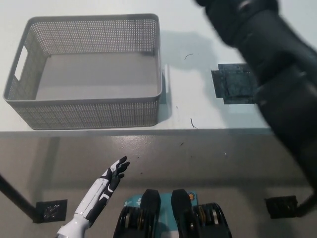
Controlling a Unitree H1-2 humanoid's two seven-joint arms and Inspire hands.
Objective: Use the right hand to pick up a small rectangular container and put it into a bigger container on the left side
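The large grey mesh container (pixel 89 74) stands empty at the worktop's (pixel 198 114) left end, near the front edge. The black right arm (pixel 267 59) rises across the right side and runs off the top edge, so its hand, fingers and the small container are out of view above a dark patch (pixel 233 84). The white left hand (pixel 113 177) rests below the front edge, fingers spread, holding nothing.

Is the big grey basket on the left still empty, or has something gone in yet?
Empty. The basket shows only its bare grey floor; no small container lies inside.

Grey perforated basket (pixel 89 113), upright, table's left
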